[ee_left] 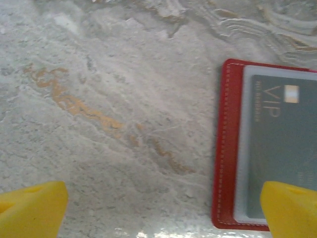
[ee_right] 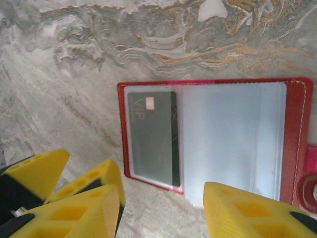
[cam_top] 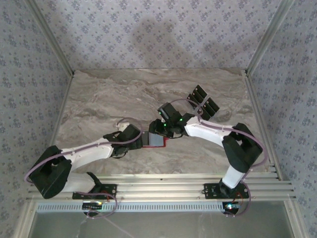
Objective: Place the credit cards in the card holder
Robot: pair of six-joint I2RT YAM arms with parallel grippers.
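The red card holder [cam_top: 157, 143] lies open on the marble table, between both grippers. One dark credit card marked VIP [ee_right: 151, 134] sits in its left grey pocket [ee_left: 282, 148]; the wider pocket [ee_right: 223, 144] beside it looks bare. More black credit cards [cam_top: 203, 101] lie in two rows at the back right. My right gripper [ee_right: 162, 192] hovers over the holder's near edge [ee_right: 296, 139], open, with nothing between its fingers. Spread wide open, my left gripper [ee_left: 163, 198] is at the holder's left side [ee_left: 225, 148], with one yellow fingertip [ee_left: 290, 208] over its corner.
The holder's snap tab [ee_right: 311, 184] sticks out at its right end. Patterned walls with metal rails [cam_top: 59, 54] enclose the table on three sides. The left gripper's yellow fingers [ee_right: 34, 171] show close beside my right gripper. Bare marble [cam_top: 109, 94] spreads to the back left.
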